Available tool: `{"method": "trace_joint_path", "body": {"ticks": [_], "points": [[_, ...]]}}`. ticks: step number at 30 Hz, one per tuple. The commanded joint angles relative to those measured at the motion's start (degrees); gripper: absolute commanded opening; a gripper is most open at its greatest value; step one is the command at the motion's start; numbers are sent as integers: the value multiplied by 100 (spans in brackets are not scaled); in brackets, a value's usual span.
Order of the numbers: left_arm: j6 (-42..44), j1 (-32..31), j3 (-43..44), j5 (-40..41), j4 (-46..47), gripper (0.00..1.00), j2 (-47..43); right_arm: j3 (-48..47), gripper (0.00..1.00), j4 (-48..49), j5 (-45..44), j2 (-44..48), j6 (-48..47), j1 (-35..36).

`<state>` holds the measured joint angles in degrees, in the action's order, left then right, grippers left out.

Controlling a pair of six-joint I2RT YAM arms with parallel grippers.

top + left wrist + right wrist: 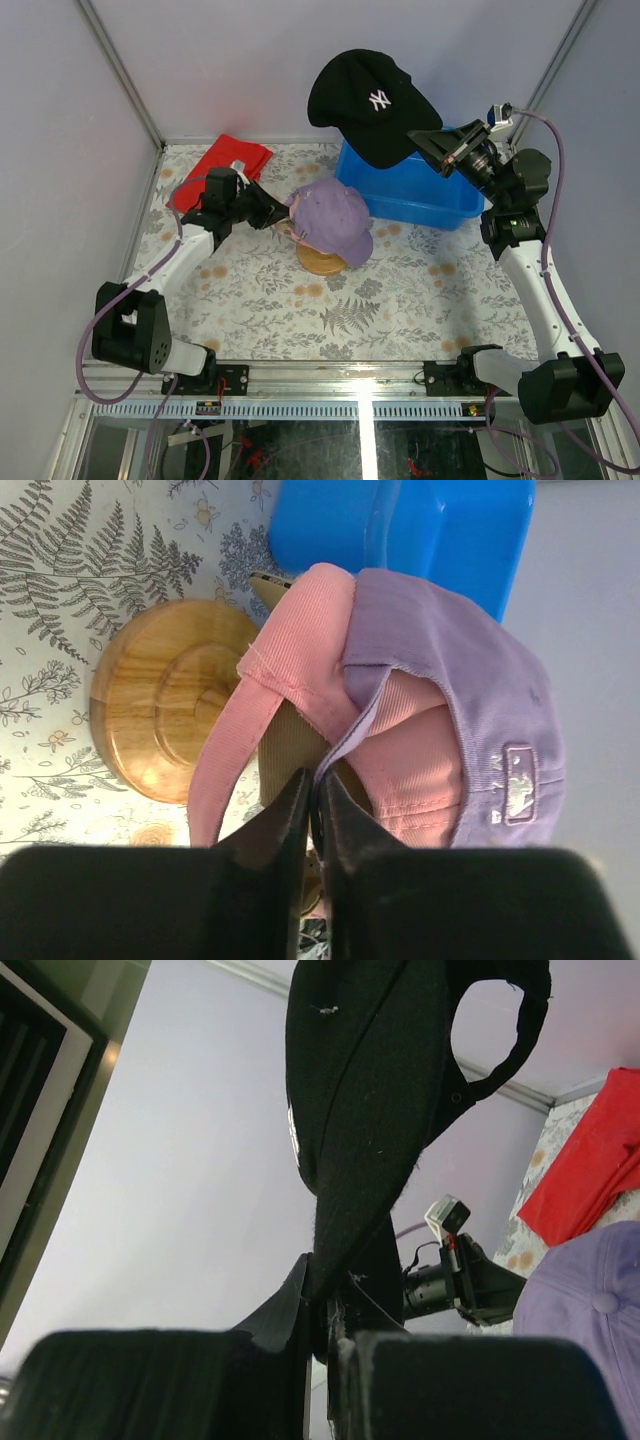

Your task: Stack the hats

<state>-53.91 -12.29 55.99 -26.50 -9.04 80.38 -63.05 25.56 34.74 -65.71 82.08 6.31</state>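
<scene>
High over the far right of the table (pixel 380 290), the right end effector (pixel 447 152) is clamped on the brim of the black cap (pixel 365 100). The cap hangs off its jaws toward the middle, with the blue bin (pixel 420 190) directly below them. From that wrist the dark fabric rises straight up out of the closed fingers (pixel 300 1295). Over on the left, the left end effector (pixel 278 212) is level with the stacked caps. Its jaws are drawn almost together on the rear hem of the purple cap (pixel 335 220), just ahead of its tips. The pink cap (pixel 300 650) sits nested under the purple one, its strap running down beside the fingertips, and a bit of the tan cap (pixel 288 755) shows beneath. The stack sits on the wooden stand (pixel 322 262), whose round base lies just beyond and below the left end effector. A folded red cloth (pixel 232 158) lies behind that end effector, by the far wall.
</scene>
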Motion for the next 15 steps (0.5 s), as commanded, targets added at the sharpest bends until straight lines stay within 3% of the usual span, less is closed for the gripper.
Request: {"method": "trace_joint_path", "body": {"ticks": [1, 9, 15], "points": [[163, -35, -3, -145, 321, 1, 144, -168, 0, 325, 786, 63, -75, -29], [673, 183, 103, -760, 740, 0, 566, -226, 0, 466, 1944, -179, 219, -24], [1026, 326, 476, -1219, 953, 0, 1022, 342, 0, 1952, 2338, -409, 1350, -24]]}}
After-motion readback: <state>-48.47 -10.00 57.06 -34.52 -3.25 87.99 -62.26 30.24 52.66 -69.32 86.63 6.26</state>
